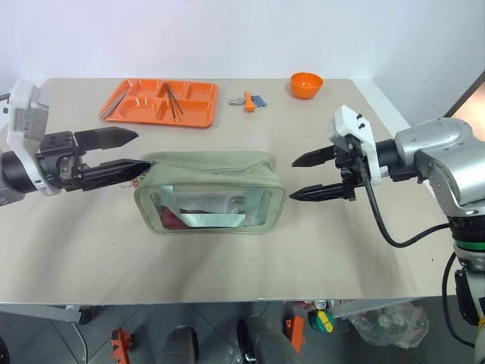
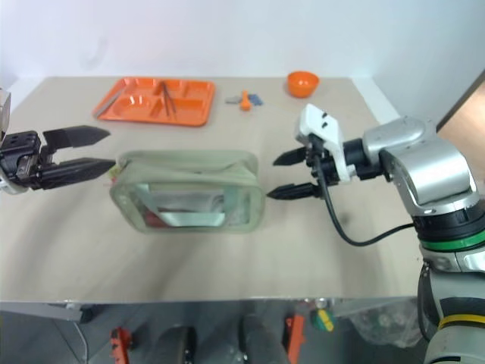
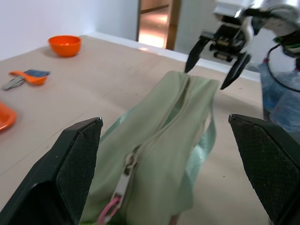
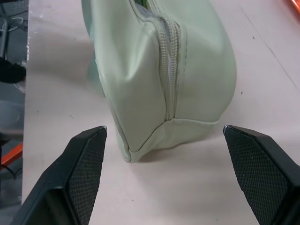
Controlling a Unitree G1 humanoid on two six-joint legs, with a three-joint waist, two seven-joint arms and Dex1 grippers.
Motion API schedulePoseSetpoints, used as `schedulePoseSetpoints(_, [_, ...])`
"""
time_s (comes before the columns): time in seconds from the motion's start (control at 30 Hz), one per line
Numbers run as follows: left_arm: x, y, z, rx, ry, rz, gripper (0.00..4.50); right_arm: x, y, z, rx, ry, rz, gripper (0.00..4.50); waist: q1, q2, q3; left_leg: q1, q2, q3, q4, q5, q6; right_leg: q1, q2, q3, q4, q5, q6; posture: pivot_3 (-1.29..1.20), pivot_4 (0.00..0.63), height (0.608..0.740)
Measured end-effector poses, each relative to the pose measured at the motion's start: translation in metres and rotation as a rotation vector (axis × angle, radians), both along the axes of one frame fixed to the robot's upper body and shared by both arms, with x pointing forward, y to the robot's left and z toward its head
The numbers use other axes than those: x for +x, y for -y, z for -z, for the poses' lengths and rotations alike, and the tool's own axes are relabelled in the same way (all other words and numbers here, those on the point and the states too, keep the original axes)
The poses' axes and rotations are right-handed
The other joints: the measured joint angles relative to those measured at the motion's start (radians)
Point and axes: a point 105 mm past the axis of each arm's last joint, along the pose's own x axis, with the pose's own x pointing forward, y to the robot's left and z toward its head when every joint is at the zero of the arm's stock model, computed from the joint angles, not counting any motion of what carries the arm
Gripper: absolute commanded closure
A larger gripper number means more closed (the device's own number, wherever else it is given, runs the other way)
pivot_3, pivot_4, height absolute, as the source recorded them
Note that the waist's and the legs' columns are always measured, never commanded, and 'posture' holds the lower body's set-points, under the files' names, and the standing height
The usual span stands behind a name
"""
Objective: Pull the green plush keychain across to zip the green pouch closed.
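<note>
The green pouch is centred on the tabletop, flanked at 9 and 3 o'clock by the left hand and right hand, both spread wide, holding nothing.

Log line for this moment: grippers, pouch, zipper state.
left gripper: open, at pouch end | right gripper: open, clear of pouch | green pouch: on table, zipper looks open

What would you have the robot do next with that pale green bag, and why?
Probably grip the right end of the pale sage-green fabric pouch with the right claw and zip it closed by the keychain. Its top zip looks open from the metal zipper pull at the left end across to the right end. The left claw and the right claw both stand open, holding nothing, so the zipping is still to do.
</note>
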Motion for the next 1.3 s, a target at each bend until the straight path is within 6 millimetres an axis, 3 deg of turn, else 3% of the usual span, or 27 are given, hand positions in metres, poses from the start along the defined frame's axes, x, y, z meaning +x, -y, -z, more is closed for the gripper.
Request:
schedulePoseSetpoints(0.17, [-0.006, 0.016, 0.001, 0.034, -0.002, 0.092, 0.00, -0.006, -0.014, 0.008, 0.021, -0.013, -0.029, 0.38, 0.001, 0.000, 0.000, 0.000, -0.001, 0.000, 0.000, 0.000, 0.000, 0.000, 0.000, 0.000, 0.000, 0.000, 0.000, 0.00, 0.150, 0.740])
schedulePoseSetpoints(0.47, [-0.003, 0.020, 0.003, 0.045, -0.010, 0.106, 0.00, -0.008, -0.018, 0.013, 0.032, -0.020, -0.021, 0.38, 0.001, 0.000, 0.000, 0.000, -0.001, 0.000, 0.000, 0.000, 0.000, 0.000, 0.000, 0.000, 0.000, 0.000, 0.000, 0.00, 0.150, 0.740])
schedulePoseSetpoints(0.5, [-0.002, 0.019, 0.004, 0.043, -0.011, 0.103, 0.00, -0.007, -0.018, 0.013, 0.033, -0.019, -0.018, 0.92, 0.001, 0.000, 0.000, 0.000, -0.001, 0.000, 0.000, 0.000, 0.000, 0.000, 0.000, 0.000, 0.000, 0.000, 0.000, 0.00, 0.150, 0.740])
schedulePoseSetpoints(0.87, [0.002, 0.012, 0.008, 0.022, -0.031, 0.052, 0.00, -0.006, -0.021, 0.012, 0.044, 0.004, -0.028, 4.45, 0.001, 0.000, 0.000, 0.000, -0.001, 0.000, 0.000, 0.000, 0.000, 0.000, 0.000, 0.000, 0.000, 0.000, 0.000, 0.00, 0.150, 0.740])
schedulePoseSetpoints(1.1, [0.003, -0.004, 0.014, -0.009, -0.055, -0.010, 0.00, -0.008, -0.023, 0.012, 0.046, 0.007, -0.049, 4.45, 0.000, 0.000, 0.000, 0.000, 0.000, 0.000, 0.000, 0.000, 0.000, 0.000, 0.000, 0.000, 0.000, 0.000, 0.000, 0.00, 0.150, 0.740])
schedulePoseSetpoints(1.3, [0.017, -0.053, 0.040, -0.026, -0.171, -0.225, 0.00, -0.008, -0.023, 0.013, 0.040, 0.007, -0.059, 4.45, 0.000, 0.000, 0.000, 0.000, 0.001, -0.001, 0.000, 0.000, 0.000, 0.000, 0.000, -0.001, 0.000, 0.000, -0.001, 0.00, 0.150, 0.740])
